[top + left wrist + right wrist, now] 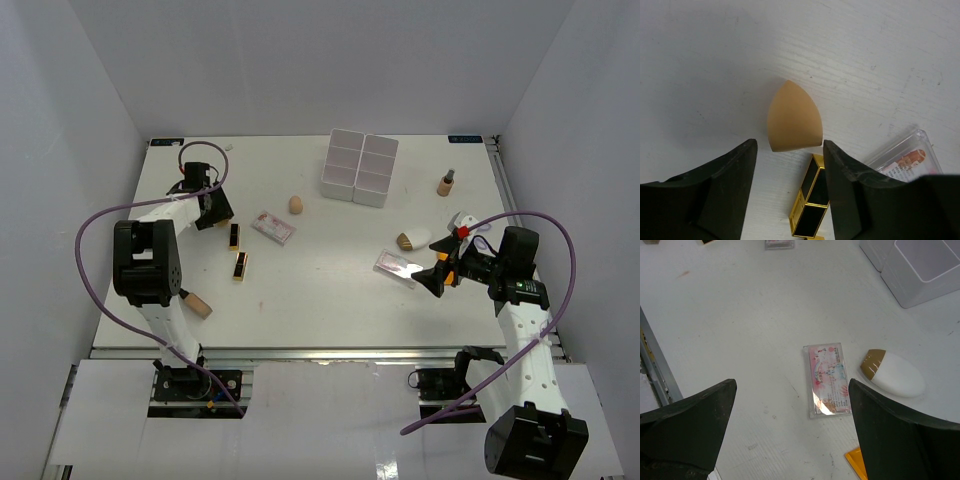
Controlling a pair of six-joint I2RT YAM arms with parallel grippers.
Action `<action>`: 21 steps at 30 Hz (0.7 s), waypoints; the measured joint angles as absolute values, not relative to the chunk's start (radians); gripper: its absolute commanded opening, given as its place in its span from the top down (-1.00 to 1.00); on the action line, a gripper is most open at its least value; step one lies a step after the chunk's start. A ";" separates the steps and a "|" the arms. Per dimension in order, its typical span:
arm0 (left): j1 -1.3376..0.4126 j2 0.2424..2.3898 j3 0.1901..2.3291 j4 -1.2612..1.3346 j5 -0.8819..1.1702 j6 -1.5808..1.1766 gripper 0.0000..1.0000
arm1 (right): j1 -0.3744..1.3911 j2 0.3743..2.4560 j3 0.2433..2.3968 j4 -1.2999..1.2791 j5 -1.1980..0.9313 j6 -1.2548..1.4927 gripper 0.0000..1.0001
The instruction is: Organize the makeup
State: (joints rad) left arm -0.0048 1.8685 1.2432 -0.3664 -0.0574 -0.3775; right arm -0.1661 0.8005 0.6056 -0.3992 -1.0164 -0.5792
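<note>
Right pincer (430, 280) hangs well above the near right part of the surface (330, 310), its jaws spread as wide as they go and holding nothing. Under the gap a pink packet (828, 380) lies flat. Just beside the packet, not touching it, a white-gold piece (895, 372) rests on its side. Toward the near left corner, close to the left arm, a tan dark-capped bottle lies alone. Farther in on the left, the nearer black-gold lipstick (240, 265) and the farther black-gold lipstick (234, 236) lie almost end to end with a small gap between them. A second pink packet (273, 227) sits just to their right. The left pincer (790, 143) is down at the far left of the surface, jaws partly open and clamped on nothing. A tan sponge (794, 120), pointed at one end and cut flat at the other, lies with its flat end at the mouth of the jaws. One finger (725, 190) stands clear of it, while the other reaches its corner, and contact there cannot be told. Beyond, near the middle, a beige egg sponge (297, 205) lies by itself. Toward the far edge stands the white multi-compartment box (340, 187), and a tan dark-capped bottle (446, 183) stands upright toward the far right corner.
</note>
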 measured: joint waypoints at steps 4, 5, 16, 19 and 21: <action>-0.005 1.892 1.254 -0.366 -0.072 -0.378 -0.08 | -0.166 0.801 0.606 -0.399 -1.016 -0.580 -1.00; -0.005 1.894 1.255 -0.366 -0.072 -0.379 0.07 | -0.166 0.801 0.606 -0.399 -1.016 -0.580 -1.00; -0.006 1.893 1.263 -0.365 -0.069 -0.371 0.91 | -0.166 0.801 0.606 -0.399 -1.016 -0.583 -1.00; -0.006 1.884 1.261 -0.362 -0.060 -0.370 0.99 | -0.166 0.801 0.606 -0.399 -1.016 -0.583 -1.00; -0.006 1.865 1.254 -0.355 -0.044 -0.370 1.00 | -0.166 0.801 0.606 -0.399 -1.016 -0.583 -1.00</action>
